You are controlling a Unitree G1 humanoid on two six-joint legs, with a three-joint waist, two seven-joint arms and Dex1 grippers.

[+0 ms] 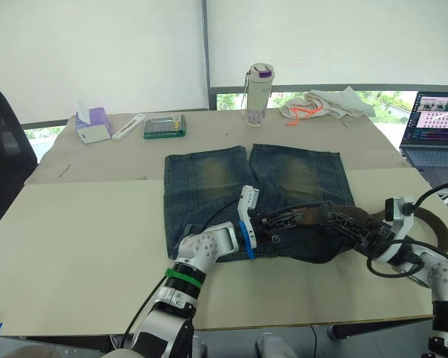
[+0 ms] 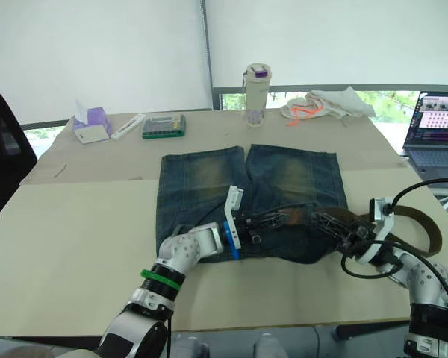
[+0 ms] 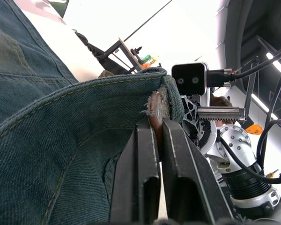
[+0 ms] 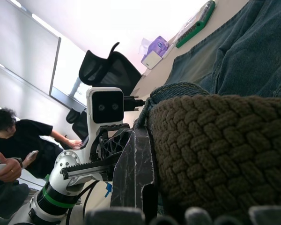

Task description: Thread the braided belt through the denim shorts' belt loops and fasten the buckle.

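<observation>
Belt mid-thread at waistband, L gripper closed on it.

L gripper (image 3: 154, 136) pinches belt tip at denim shorts (image 1: 209, 186) waistband; R gripper (image 1: 355, 224) clamps denim just to its R. Belt axis runs L–R between them, tail loops behind R wrist.

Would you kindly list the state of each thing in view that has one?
denim shorts: flat, waistband lifted
braided belt: partly threaded, unfastened
left end effector: shut on belt tip
right end effector: shut on denim
bottle: upright, capped
laptop: open, on
</observation>
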